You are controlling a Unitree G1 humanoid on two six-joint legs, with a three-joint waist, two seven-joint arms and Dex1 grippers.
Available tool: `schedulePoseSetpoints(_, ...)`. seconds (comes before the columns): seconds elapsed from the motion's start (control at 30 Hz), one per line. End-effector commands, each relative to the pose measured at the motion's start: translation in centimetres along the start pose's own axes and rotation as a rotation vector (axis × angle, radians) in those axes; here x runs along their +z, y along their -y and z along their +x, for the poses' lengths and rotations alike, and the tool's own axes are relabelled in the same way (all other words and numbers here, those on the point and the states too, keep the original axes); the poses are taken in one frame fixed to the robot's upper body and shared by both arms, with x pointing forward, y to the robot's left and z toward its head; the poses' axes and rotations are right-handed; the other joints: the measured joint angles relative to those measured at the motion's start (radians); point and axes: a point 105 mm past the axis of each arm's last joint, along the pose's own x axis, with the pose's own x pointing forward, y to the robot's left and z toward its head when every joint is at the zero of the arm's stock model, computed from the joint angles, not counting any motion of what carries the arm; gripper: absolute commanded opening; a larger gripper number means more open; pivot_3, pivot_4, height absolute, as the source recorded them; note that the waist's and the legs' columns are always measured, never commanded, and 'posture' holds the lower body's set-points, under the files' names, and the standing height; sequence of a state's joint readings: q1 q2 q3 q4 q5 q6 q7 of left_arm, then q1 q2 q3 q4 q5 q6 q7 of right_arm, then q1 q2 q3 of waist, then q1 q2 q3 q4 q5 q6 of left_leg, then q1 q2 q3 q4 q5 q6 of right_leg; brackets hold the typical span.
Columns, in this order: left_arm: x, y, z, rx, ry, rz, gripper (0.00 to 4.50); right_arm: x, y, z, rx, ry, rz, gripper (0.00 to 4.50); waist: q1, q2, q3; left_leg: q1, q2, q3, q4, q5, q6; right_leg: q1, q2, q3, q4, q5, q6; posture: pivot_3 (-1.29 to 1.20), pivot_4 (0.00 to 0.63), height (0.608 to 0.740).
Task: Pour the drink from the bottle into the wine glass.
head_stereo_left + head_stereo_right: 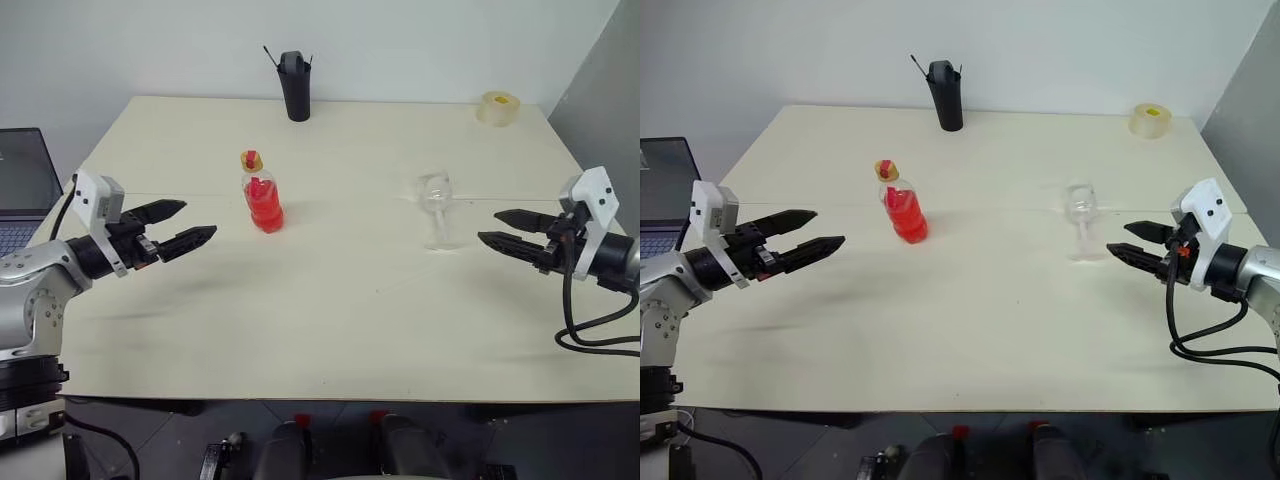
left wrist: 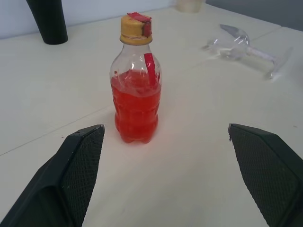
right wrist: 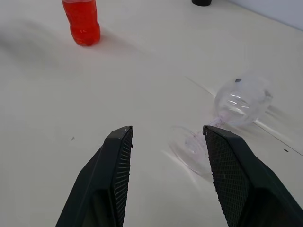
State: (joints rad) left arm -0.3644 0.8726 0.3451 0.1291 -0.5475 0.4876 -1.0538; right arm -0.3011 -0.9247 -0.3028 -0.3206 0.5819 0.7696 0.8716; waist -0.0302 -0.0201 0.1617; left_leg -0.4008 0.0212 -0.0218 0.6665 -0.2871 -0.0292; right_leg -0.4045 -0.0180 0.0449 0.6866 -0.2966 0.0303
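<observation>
Two end effectors hover over the bench (image 1: 330,350), both empty: left end effector (image 1: 190,225) spread wide near the left edge, right end effector (image 1: 503,228) parted near the right edge. Bottle (image 1: 262,195) of red drink (image 1: 266,212) stands left of centre, yellow cap on. Wine glass (image 1: 436,205) lies on its side right of centre, just ahead of the right fingertips. Risk: thin stem; capped bottle can't pour.

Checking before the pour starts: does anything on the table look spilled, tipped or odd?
The tipped wine glass stands out. The bottle stands upright, capped, with red tape on its cap and neck; the wine glass lies on its side, empty.
</observation>
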Motion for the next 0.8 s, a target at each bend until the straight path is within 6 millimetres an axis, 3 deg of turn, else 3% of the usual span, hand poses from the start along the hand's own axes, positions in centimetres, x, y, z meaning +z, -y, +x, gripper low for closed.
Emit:
schedulePoseSetpoints(0.03, 1.2, -0.5, -1.0, 0.03, 0.01, 0.051, 4.48, 1.4, 0.2, -0.7, -0.008, 0.04, -0.042, 2.53, 0.0, 0.0, 0.0, 0.0, 0.0, 0.0, 0.0, 0.0, 0.0, 0.0, 0.0, 0.0, 0.0, 0.0, 0.0, 0.0, 0.15, 0.74)
schedulePoseSetpoints(0.27, 0.3, -0.6, 0.7, 0.084, 0.058, 0.046, 4.48, 1.6, -1.3, 0.7, 0.06, 0.062, -0.033, 2.53, 0.0, 0.0, 0.0, 0.0, 0.0, 0.0, 0.0, 0.0, 0.0, 0.0, 0.0, 0.0, 0.0, 0.0, 0.0, 0.0, 0.15, 0.74)
schedulePoseSetpoints(0.53, -1.2, 0.3, 5.7, 0.195, 0.145, 0.04, 4.48, 2.5, -5.4, 4.0, 0.193, 0.124, -0.024, 2.53, 0.002, 0.0, 0.0, -0.001, 0.0, -0.001, 0.002, 0.0, 0.0, 0.0, -0.001, 0.0, 0.001, 0.0, 0.0, 0.0, 0.15, 0.74)
schedulePoseSetpoints(0.8, -2.2, 0.4, 8.1, 0.274, 0.175, 0.027, 4.48, 2.5, -6.5, 4.7, 0.219, 0.13, -0.018, 2.53, 0.001, 0.0, 0.0, -0.001, 0.0, -0.001, 0.003, 0.0, 0.0, 0.0, -0.001, 0.0, 0.002, 0.0, 0.0, 0.0, 0.15, 0.74)
